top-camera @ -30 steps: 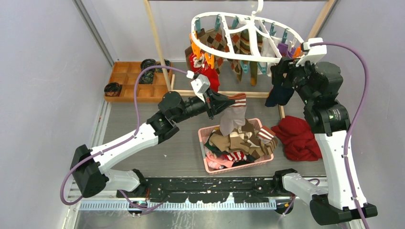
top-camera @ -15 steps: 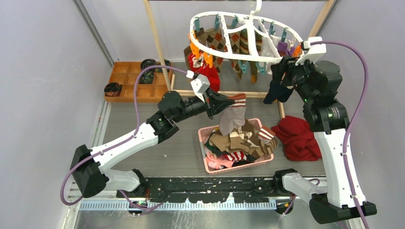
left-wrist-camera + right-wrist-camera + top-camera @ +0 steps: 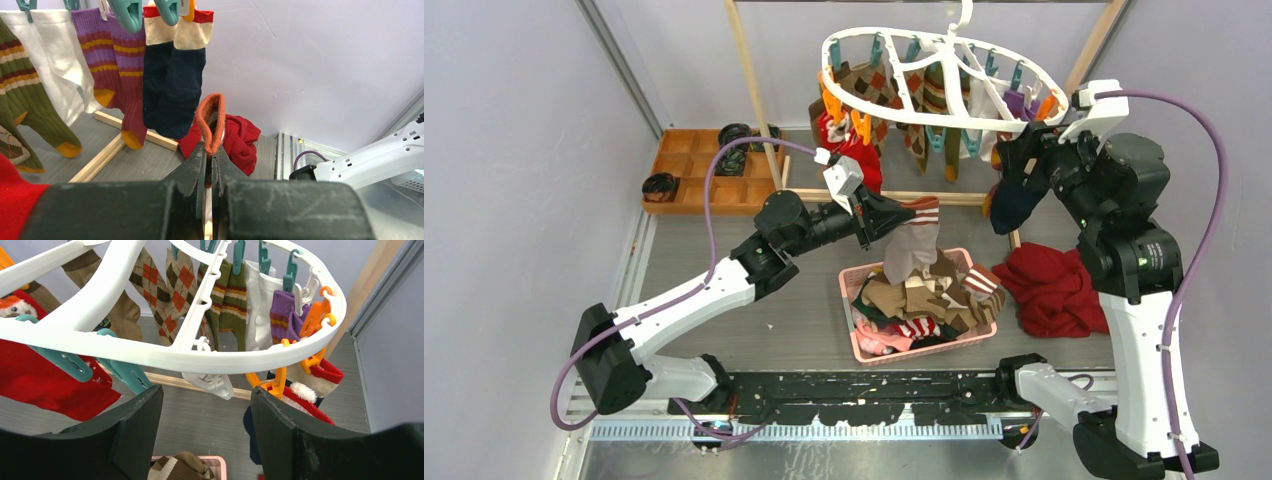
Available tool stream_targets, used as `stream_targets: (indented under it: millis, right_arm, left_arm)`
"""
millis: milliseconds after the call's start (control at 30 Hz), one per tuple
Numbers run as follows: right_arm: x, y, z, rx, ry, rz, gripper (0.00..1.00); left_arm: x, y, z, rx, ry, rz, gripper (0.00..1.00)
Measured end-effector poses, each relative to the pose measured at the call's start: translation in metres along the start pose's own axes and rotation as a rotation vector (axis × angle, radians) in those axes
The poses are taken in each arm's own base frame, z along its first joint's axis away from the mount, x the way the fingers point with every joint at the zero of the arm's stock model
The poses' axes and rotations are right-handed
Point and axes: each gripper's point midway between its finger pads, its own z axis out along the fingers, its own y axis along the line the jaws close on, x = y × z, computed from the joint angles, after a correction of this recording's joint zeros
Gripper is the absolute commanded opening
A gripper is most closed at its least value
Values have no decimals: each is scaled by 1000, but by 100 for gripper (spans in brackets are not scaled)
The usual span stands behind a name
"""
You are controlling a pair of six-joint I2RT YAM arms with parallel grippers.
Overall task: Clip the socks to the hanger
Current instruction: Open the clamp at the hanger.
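The white oval hanger [image 3: 924, 120] hangs at the back with several socks clipped to it: argyle, green striped, white, purple striped and a navy pair [image 3: 175, 85]. My left gripper [image 3: 904, 215] is shut on the cuff of a grey sock [image 3: 909, 250] that dangles over the basket. The left wrist view shows its orange-red cuff edge [image 3: 211, 120] pinched between the jaws [image 3: 210, 150]. My right gripper [image 3: 205, 392] is open just under the hanger's right rim [image 3: 200, 357], with a white clip [image 3: 210, 382] above the gap. An orange clip [image 3: 272, 385] is by its right finger.
A pink basket [image 3: 854, 340] full of mixed socks sits mid-table. A red cloth [image 3: 1049, 290] lies to its right. A wooden compartment tray [image 3: 694, 170] with black rolls is at the back left. The wooden rack posts [image 3: 754, 90] and base bar [image 3: 894, 197] stand behind the basket.
My right arm has moved slightly to the right, still close to the navy sock, which stays hanging from the hanger. The left arm and its sock have not moved.
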Motion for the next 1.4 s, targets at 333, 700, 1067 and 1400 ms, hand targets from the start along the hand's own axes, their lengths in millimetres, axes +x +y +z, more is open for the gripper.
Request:
stream_targets:
  millis: [333, 700, 1067, 1400]
  right_arm:
    - [1, 7, -2, -32, 28, 26, 61]
    - [13, 6, 14, -28, 77, 46, 59]
    - [28, 0, 32, -12, 37, 28, 57]
    - [21, -5, 40, 2, -68, -17, 57]
  left_arm:
    - [0, 0, 0, 0, -1, 1, 0]
    - [0, 0, 0, 0, -1, 1, 0]
    - [0, 0, 0, 0, 0, 0, 0]
    - [7, 3, 3, -4, 13, -5, 0]
